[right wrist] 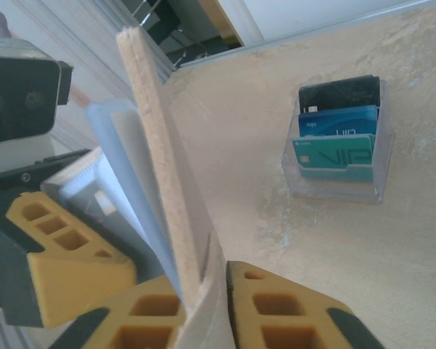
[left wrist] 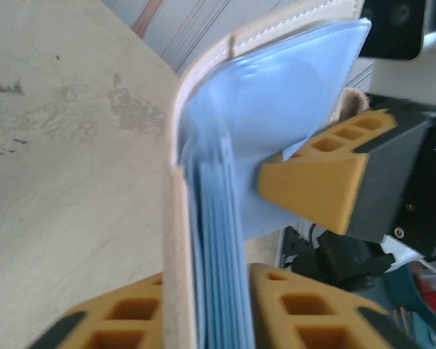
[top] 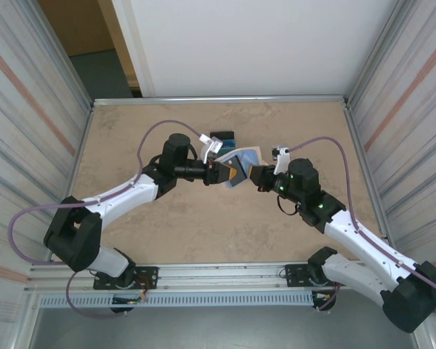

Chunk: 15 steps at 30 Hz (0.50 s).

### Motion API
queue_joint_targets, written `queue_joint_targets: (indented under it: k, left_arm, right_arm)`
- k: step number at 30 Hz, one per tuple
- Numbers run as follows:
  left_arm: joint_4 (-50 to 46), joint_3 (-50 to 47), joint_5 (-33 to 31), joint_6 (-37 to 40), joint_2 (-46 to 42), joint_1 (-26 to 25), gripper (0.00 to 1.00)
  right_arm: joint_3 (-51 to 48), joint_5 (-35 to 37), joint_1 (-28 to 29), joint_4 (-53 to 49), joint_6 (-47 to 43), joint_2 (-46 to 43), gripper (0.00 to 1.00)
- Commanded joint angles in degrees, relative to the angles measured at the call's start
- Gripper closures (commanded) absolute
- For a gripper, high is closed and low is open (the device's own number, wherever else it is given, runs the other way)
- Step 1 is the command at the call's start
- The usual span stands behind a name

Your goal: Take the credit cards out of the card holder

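Card holder aloft above mid-worktop, edge-on between both arms. We note left jaws clamped on cover plus blue sleeves, right jaws clamped on tan flap. Sleeves lie on left arm's side of flap.

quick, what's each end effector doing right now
left end effector: closed on the tan folding card holder with pale blue plastic sleeves
right end effector: closed on the same holder, at its tan cover
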Motion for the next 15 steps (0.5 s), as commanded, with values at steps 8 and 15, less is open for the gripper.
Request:
queue_joint_targets:
  k: [8, 15]
  left_arm:
    - [-6.7, 3.5, 1.6, 5.5, -3.7, 0.2, 0.96]
    - [-11.6, 5.1, 6.1, 7.4, -4.6, 1.1, 0.97]
  right_arm:
    - [2.1, 2.2, 0.4, -3.7, -6.1, -1.7, 0.41]
    - [2.7, -2.1, 0.6, -4.0, -9.9, -0.2, 0.25]
